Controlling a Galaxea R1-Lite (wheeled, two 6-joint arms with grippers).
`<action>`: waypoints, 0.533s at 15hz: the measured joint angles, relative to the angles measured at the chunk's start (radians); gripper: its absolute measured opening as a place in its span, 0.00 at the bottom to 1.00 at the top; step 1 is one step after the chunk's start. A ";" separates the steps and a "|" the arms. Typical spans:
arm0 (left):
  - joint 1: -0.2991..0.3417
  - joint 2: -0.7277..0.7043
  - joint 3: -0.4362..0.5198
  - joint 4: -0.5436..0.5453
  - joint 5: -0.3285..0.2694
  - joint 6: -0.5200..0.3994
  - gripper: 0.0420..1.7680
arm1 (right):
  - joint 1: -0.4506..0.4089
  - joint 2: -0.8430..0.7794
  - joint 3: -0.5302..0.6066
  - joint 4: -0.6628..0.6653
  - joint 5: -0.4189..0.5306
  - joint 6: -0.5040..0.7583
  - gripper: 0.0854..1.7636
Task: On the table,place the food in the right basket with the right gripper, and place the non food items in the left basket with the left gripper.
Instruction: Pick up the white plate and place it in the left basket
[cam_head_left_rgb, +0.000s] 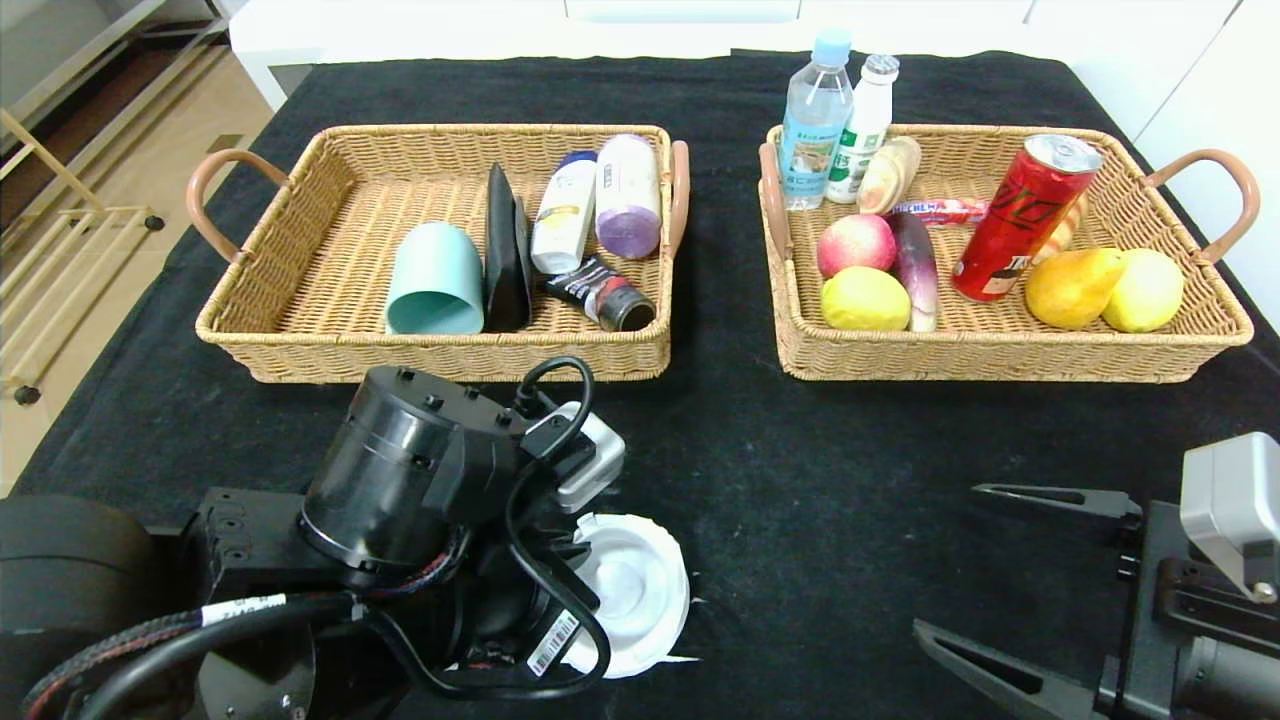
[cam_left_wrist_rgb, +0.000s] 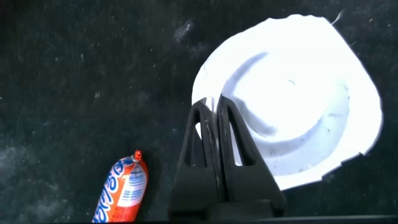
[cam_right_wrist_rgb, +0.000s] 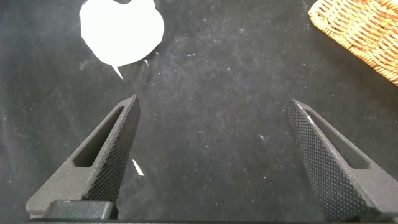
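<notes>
Round white plastic lid (cam_left_wrist_rgb: 292, 106), near table edge: left gripper (cam_left_wrist_rgb: 211, 106) pinched shut on rim. Next: lift, carry to far-left tan wicker basket (cam_head_left_rgb: 300, 290). Right gripper (cam_right_wrist_rgb: 211, 124) idle, wide.

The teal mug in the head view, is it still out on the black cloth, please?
No, the teal mug lies on its side inside the left basket, next to a dark pouch.
</notes>
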 joint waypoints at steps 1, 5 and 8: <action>0.000 0.002 0.000 -0.001 0.000 0.000 0.04 | 0.000 0.000 0.000 0.000 0.000 0.000 0.97; -0.001 0.010 0.001 -0.004 0.001 0.000 0.04 | 0.000 0.000 0.000 0.000 0.000 -0.001 0.97; -0.001 0.013 0.001 -0.006 0.002 0.000 0.04 | 0.000 0.000 0.001 0.000 0.000 -0.001 0.97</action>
